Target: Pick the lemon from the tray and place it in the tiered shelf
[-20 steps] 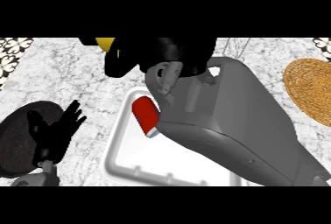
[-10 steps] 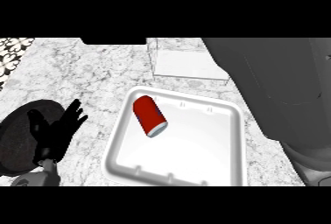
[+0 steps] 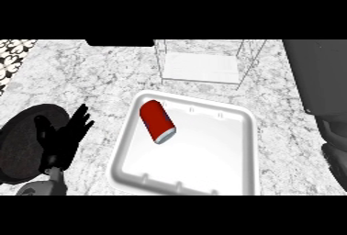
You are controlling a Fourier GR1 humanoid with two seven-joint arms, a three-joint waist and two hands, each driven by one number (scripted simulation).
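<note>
No lemon shows in the tray (image 3: 129, 158), only 1 red can (image 3: 157, 122), so the carry is likely over; your right hand (image 3: 337, 158) cannot be read, your left hand (image 3: 64, 137) rests open. Next, keep your right arm back from the tiered shelf (image 3: 203, 66)

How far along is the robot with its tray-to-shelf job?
Apparently done: the tray holds only a red can, no lemon. In hand: nothing visible; the left hand rests open by a dark plate, the right hand is out of view. Left: no lemon shows in the shelf yet.
</note>
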